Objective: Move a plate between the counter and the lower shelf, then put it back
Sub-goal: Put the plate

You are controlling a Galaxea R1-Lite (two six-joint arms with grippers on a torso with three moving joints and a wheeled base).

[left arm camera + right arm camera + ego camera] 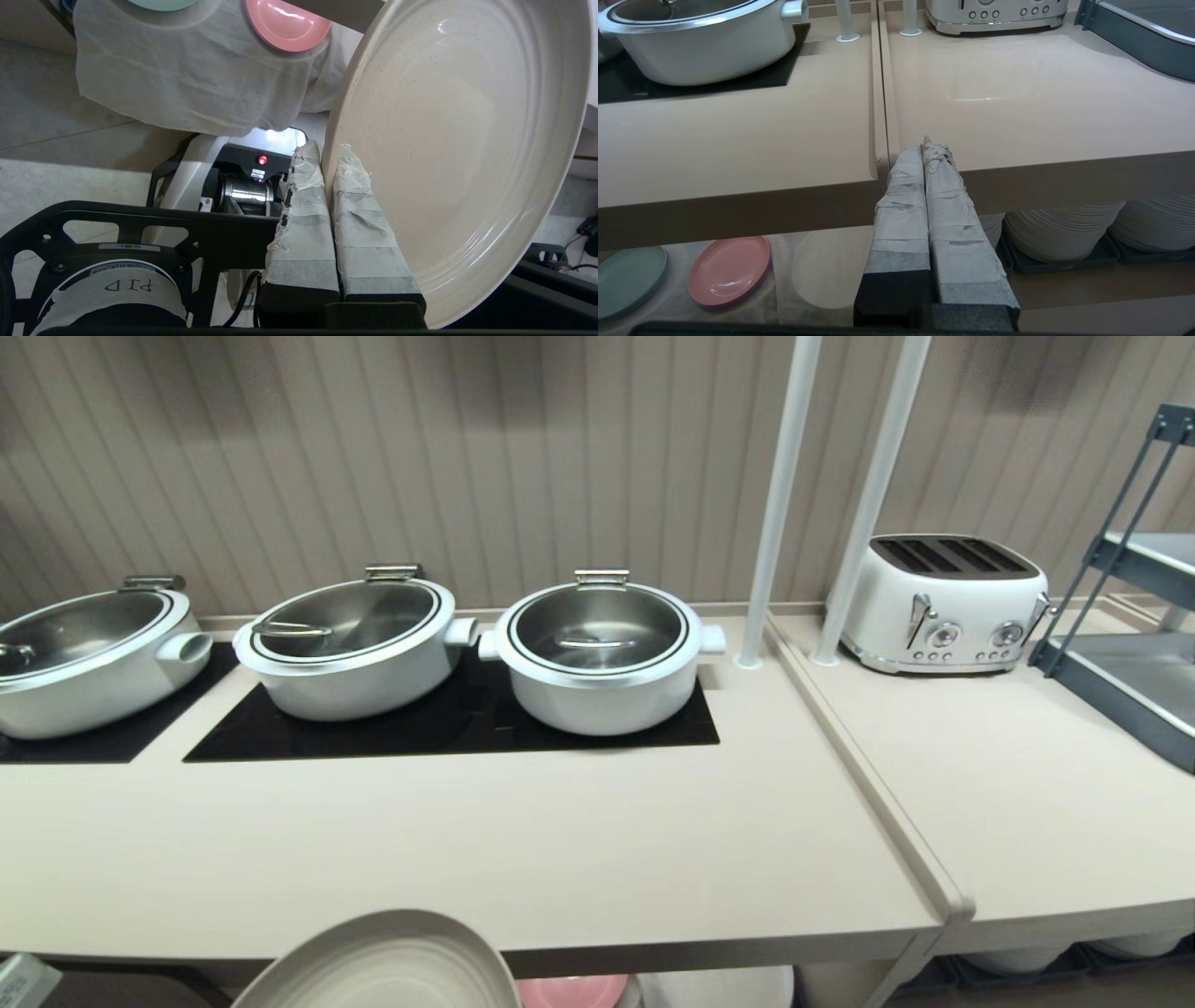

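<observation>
My left gripper point(328, 156) clenches the plate point(448, 140) by its rim below the counter point(523, 859); I should keep it level, clearing the edge.

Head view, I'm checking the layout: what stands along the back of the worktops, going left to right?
First pot → second pot → third pot → two white poles → toaster → grey rack.

The beige tabletop point(485, 840) carries three white pots point(602, 653) on its inset black cooktop panels point(448, 728). A raised lip divides it from the neighbouring tabletop point(1008, 775), which bears a white toaster point(943, 607). On the lower shelf point(822, 275), a pink plate point(728, 270) and a green plate point(628, 280) lie on white cloth point(187, 79).
</observation>
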